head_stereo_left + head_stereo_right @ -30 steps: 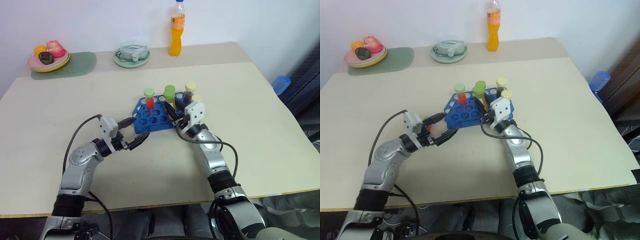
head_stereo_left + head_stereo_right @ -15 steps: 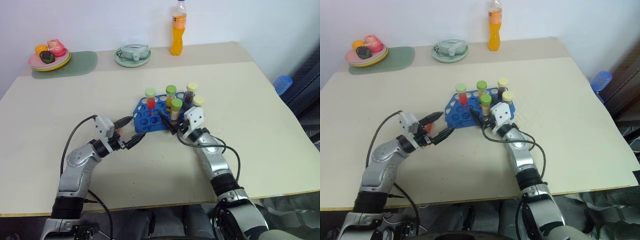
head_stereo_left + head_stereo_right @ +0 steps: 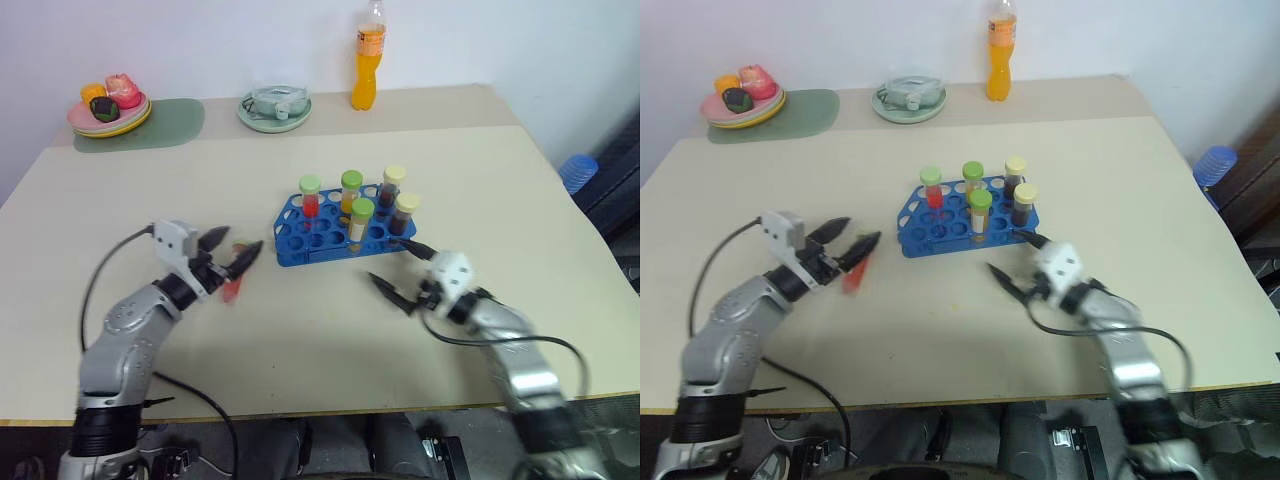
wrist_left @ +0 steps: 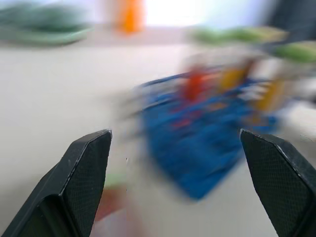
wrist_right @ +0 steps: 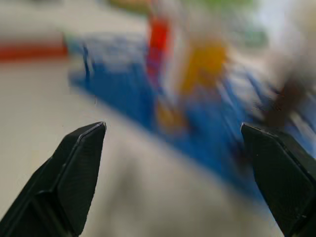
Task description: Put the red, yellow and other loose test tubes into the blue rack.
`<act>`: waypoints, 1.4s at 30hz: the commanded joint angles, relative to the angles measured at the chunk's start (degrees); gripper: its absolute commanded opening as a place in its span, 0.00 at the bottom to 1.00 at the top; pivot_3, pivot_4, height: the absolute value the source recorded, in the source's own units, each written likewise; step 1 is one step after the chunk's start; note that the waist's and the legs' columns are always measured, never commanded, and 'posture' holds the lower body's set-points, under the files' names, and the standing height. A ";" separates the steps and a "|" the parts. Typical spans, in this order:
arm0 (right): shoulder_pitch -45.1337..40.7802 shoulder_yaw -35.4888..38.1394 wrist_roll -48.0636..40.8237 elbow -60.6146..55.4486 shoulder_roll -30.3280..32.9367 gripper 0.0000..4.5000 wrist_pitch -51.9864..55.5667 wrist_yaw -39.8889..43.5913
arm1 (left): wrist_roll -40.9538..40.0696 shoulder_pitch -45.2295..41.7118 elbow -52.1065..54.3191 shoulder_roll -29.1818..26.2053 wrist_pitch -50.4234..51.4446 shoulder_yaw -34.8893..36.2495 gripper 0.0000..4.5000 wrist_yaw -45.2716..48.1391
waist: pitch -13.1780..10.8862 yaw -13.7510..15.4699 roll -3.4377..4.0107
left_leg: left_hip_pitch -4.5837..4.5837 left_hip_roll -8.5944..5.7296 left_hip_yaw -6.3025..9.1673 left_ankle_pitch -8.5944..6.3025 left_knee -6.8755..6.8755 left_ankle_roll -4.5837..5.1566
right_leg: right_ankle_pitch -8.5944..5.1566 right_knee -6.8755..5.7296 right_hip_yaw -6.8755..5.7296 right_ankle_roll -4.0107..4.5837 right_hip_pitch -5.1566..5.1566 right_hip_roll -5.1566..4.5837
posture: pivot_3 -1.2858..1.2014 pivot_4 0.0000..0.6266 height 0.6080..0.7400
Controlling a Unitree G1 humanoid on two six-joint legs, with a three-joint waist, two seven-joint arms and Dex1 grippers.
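Left eye view: blue rack holds five test tubes.

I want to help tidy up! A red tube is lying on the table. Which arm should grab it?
Left. The left gripper, open, is right beside the red tube. The right gripper, also open, is farther off, near the blue rack.

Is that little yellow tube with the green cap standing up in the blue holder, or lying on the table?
Standing up. The yellow tube sits upright in a hole of the blue rack, cap on top.

Five tubes in rack — table centre.
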State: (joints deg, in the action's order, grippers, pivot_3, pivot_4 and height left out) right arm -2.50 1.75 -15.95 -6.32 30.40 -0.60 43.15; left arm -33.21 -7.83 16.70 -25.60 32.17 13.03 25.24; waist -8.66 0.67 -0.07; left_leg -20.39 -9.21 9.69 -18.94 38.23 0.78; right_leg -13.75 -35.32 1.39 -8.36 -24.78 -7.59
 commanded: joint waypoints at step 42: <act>-5.92 2.51 -14.51 -17.87 8.68 1.00 13.70 10.68 | -42.50 -40.46 -34.38 -4.86 60.33 -1.89 0.75 -65.76 | -0.09 0.10 -0.25 | 0.02 0.03 0.02 0.10 0.11 -0.18 | 0.03 -0.40 -0.02 -0.05 -0.13 -0.01 | 0.52 0.24 1.00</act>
State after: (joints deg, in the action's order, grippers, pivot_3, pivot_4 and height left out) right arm -7.82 3.44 -29.69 -21.69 38.71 13.32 53.78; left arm -74.02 -47.56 -17.68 -30.45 92.02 11.44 -39.82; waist -8.75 0.76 -0.32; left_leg -20.37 -9.19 9.72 -18.85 38.33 0.60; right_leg -13.72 -35.75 1.37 -8.40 -24.92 -7.61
